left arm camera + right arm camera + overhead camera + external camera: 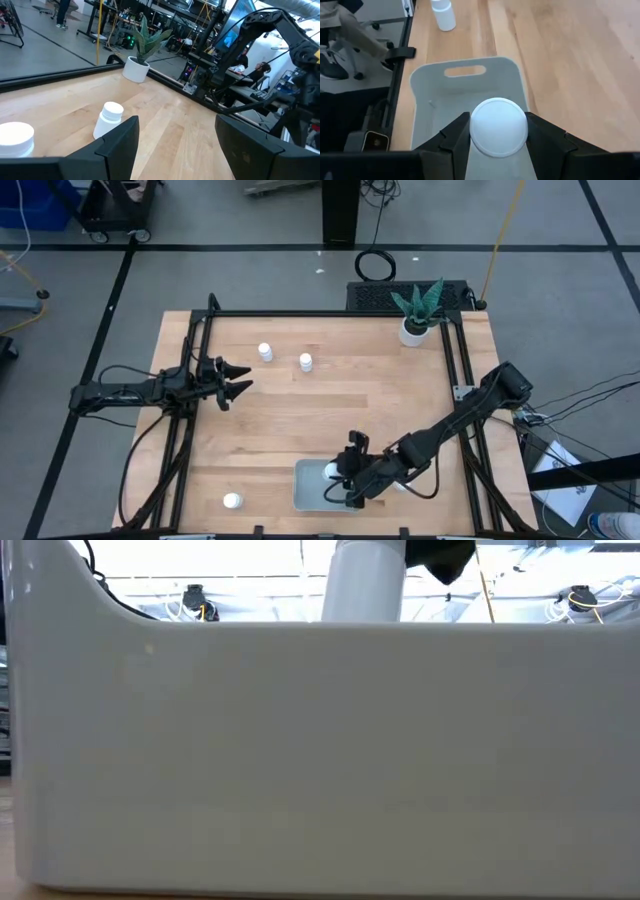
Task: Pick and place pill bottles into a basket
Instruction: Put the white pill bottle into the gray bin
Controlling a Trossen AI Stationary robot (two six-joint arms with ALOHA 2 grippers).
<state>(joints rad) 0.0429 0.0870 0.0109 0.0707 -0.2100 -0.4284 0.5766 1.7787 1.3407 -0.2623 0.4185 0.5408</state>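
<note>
The right end effector (345, 478) hangs over the basket (305, 492) at the near edge of the tabletop (320, 410), clenched on a pill bottle (498, 126); the right wrist view shows the bottle's white cap squeezed between the two dark fingers, directly above the basket's pale floor. The step in hand looks like the placing of this bottle: it is carried to the right spot but not yet let go. The next move likely calls for lowering it until its base meets the basket floor, then releasing the fingers and lifting straight up so the bottle is not tipped. Four more bottles stand loose on the tabletop: two near each other toward the far side, one (265, 352) left of the other (306, 362), a third (232, 501) near the front, left of the basket, and a fourth right of the basket, partly hidden under the right arm. The left end effector (238, 377) waits at the left side, released with fingers spread, empty, pointing toward the far pair.
</note>
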